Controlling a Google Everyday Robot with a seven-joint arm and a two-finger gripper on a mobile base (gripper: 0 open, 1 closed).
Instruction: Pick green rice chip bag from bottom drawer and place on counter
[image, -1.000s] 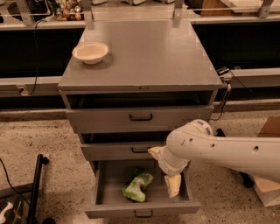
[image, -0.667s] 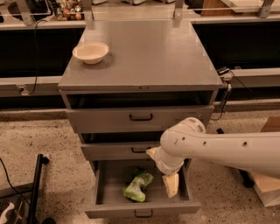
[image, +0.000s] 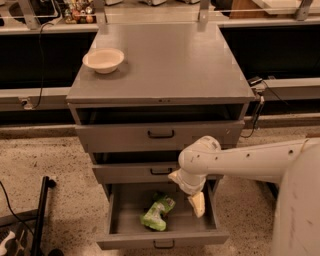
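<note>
Tool (image: 187, 190) over bottom drawer (image: 162, 239), bowl (image: 103, 60) on counter (image: 172, 62)

The place looked like a robotics lab or workshop, not a home. A grey metal drawer cabinet (image: 160, 135) stood on a speckled terrazzo floor (image: 40, 165). Behind the cabinet ran long pale rails (image: 290, 87) over dark recesses, and a cable (image: 42, 55) hung left of it. Small bottles (image: 75, 11) cluttered a ledge beyond its rear left corner, and a black stand (image: 42, 210) stood off its front left. A cream bowl (image: 103, 60) sat on the cabinet's bench (image: 170, 65). A white robot arm (image: 250, 162) stretched across from the cabinet's right, its hand (image: 192, 196) over the cabinet's open bottom drawer (image: 160, 236).
</note>
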